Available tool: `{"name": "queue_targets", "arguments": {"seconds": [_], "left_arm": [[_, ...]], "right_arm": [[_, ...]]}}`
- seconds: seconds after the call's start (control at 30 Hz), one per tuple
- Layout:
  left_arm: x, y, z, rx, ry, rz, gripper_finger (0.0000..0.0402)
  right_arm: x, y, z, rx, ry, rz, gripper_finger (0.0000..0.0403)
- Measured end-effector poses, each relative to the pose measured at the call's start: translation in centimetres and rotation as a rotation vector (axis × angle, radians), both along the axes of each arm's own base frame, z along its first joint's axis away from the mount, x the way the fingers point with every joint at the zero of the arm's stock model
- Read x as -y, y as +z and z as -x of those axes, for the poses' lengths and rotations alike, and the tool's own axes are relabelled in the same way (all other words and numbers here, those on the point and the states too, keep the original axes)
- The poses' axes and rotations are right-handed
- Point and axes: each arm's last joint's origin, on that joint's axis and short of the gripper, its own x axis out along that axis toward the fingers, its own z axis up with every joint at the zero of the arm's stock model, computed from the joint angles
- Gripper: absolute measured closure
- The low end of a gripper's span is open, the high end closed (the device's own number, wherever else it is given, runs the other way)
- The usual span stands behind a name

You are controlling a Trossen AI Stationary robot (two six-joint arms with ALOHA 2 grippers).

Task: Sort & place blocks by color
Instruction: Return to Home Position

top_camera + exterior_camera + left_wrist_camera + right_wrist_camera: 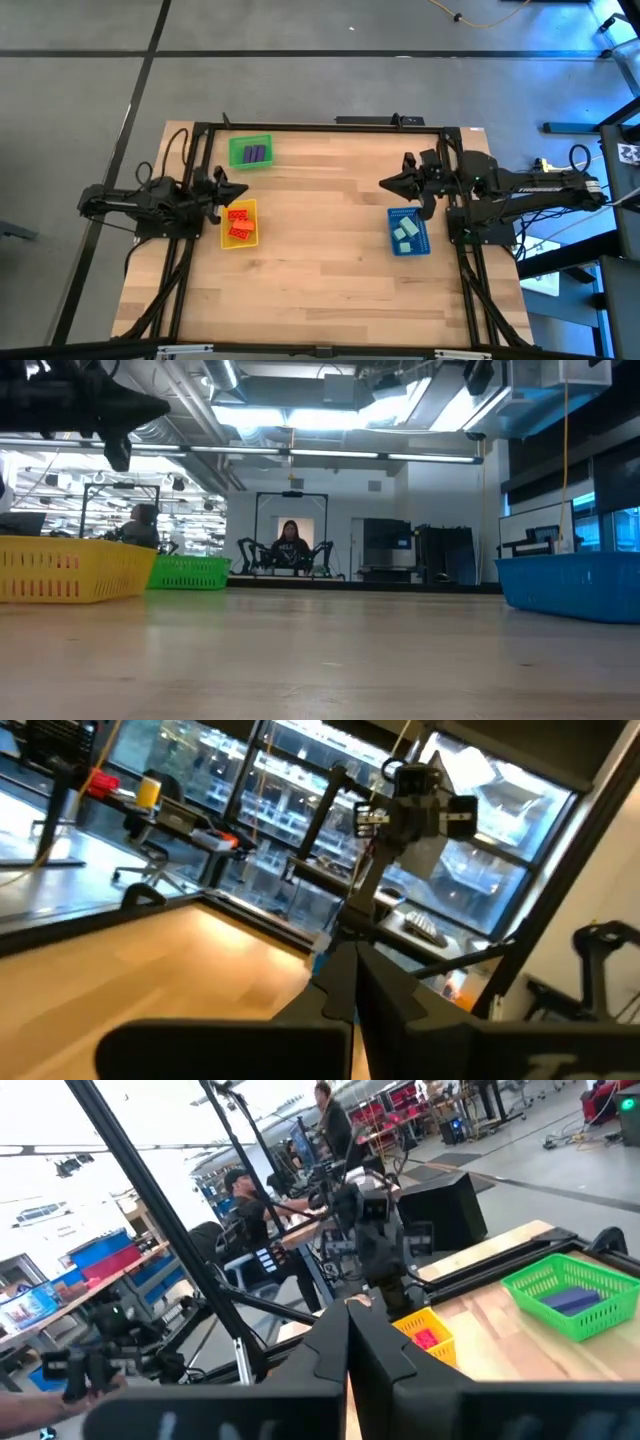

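Note:
In the high view, purple blocks (255,154) lie in the green tray (250,152), orange-red blocks (239,222) in the yellow tray (240,224), and light teal blocks (405,232) in the blue tray (407,232). My left gripper (243,193) is shut and hovers just beyond the yellow tray's far edge, pointing toward the table's right. My right gripper (383,184) is shut too. It hangs above the table beyond the blue tray's far-left corner and points left. The right wrist view shows the purple blocks (570,1298) and the orange-red ones (425,1338).
The three trays stand on the wooden table: yellow (70,570) and green (190,572) on the left, blue (575,585) on the right. Bare wood lies between them and toward the near edge. A black frame rims the table. People sit in the room behind.

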Motion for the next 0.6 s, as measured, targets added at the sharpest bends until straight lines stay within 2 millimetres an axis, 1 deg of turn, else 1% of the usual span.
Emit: {"name": "queue_targets", "arguments": {"seconds": [0.07, 0.1, 0.3, 0.4, 0.47, 0.6], "left_arm": [[0.0, -1.0, -0.3, 0.006, -0.016, 0.023, 0.0401], [0.1, -1.6, -0.4, -0.017, -0.023, 0.040, 0.0401], [0.2, -1.4, -0.4, -0.006, -0.064, 0.008, 0.0401], [0.2, -1.5, -0.4, -0.012, -0.069, 0.009, 0.0401], [0.2, -1.6, -0.5, -0.028, -0.058, 0.003, 0.0401], [0.2, -1.8, -0.5, -0.052, -0.056, -0.020, 0.0401]], "right_arm": [[0.0, 0.2, 0.4, 0.011, -0.001, -0.003, 0.0398], [0.0, 0.4, 0.5, 0.020, -0.012, -0.003, 0.0398], [0.2, 1.1, 2.3, 0.058, -0.064, 0.000, 0.0400], [0.2, 1.1, 3.2, 0.069, -0.066, 0.014, 0.0400], [0.2, 0.4, 3.7, 0.082, -0.068, 0.032, 0.0401], [0.2, -2.3, 4.5, 0.131, -0.083, 0.035, 0.0401]]}}
